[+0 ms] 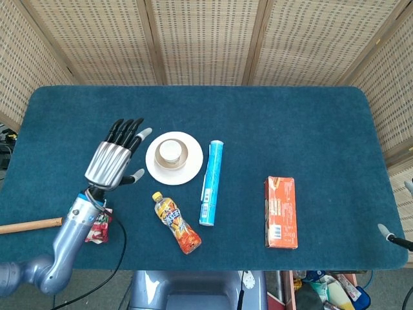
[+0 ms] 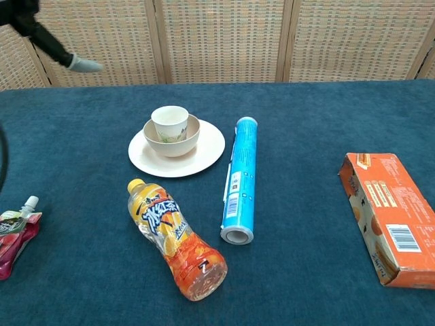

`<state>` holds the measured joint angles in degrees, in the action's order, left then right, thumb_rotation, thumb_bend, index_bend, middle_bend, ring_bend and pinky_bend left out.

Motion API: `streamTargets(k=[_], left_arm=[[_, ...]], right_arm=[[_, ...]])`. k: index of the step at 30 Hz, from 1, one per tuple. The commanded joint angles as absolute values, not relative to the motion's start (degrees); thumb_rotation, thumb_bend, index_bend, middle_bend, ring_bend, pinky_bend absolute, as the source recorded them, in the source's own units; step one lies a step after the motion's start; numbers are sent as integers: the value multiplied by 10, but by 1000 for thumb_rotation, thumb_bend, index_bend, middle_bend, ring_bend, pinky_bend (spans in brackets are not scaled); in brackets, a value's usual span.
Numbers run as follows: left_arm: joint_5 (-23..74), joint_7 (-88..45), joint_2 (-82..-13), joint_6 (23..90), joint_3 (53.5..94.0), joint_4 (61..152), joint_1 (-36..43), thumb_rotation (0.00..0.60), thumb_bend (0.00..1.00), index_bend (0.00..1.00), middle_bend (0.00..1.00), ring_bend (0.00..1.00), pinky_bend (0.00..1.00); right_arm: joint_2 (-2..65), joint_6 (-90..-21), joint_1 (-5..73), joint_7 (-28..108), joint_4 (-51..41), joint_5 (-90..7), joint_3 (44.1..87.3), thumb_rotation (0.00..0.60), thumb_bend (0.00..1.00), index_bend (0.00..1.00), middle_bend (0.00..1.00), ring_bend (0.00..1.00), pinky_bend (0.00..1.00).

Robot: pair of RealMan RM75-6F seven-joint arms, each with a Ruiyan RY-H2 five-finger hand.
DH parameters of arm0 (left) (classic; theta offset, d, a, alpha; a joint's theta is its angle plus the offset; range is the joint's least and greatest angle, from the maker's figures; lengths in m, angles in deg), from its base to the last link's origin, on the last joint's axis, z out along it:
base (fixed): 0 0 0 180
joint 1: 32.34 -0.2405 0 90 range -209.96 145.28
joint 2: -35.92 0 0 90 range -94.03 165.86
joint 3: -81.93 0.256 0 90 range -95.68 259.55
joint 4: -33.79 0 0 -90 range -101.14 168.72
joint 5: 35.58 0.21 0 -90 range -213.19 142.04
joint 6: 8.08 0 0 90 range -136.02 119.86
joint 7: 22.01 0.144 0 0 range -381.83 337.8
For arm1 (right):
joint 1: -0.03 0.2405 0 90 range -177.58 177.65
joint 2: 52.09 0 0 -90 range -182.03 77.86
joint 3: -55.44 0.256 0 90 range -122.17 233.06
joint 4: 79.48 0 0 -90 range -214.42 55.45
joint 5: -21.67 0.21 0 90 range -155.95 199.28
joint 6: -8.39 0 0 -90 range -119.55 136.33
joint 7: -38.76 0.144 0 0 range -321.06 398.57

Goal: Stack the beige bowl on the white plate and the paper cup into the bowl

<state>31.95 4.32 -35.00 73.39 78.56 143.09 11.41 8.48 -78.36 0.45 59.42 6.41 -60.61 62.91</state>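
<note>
My left hand hung above the dark blue felt tabletop, its fingers spread wide and straight with nothing between them, well to the left of the stack; the chest view caught only one dark finger with a pale tip at the upper left corner. The small white paper cup stood upright inside the round beige bowl, and the bowl sat in the middle of the flat white plate. Just right of the plate lay a long light-blue cylindrical tube, pointing away from me. Near the plate's front edge an iced-tea plastic bottle with a yellow cap lay on its side. A red drink pouch with a white spout lay at the table's left edge, beneath my forearm in the head view. An orange rectangular carton lay flat on the right, well apart from everything else. Of my right hand I saw only pale fingertips at the frame's right edge and could not tell how they were set.
</note>
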Motion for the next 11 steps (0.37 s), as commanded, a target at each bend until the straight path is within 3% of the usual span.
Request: streamTargets(k=[1, 5, 11], left_arm=[[416, 7, -340, 818, 866, 1431, 25, 600, 171, 51, 0, 0, 0], [476, 20, -351, 868, 913, 1387, -33, 600, 155, 3, 0, 0, 0], [508, 22, -380, 922, 945, 1326, -110, 600, 155, 0, 0, 0, 0]], right_arm=[[90, -795, 3, 573, 69, -611, 630, 600, 169, 0, 0, 0, 0], [96, -802, 3, 555, 70, -609, 631, 600, 169, 0, 0, 0, 0], [104, -808, 4, 531, 65, -606, 636, 600, 169, 0, 0, 0, 0]])
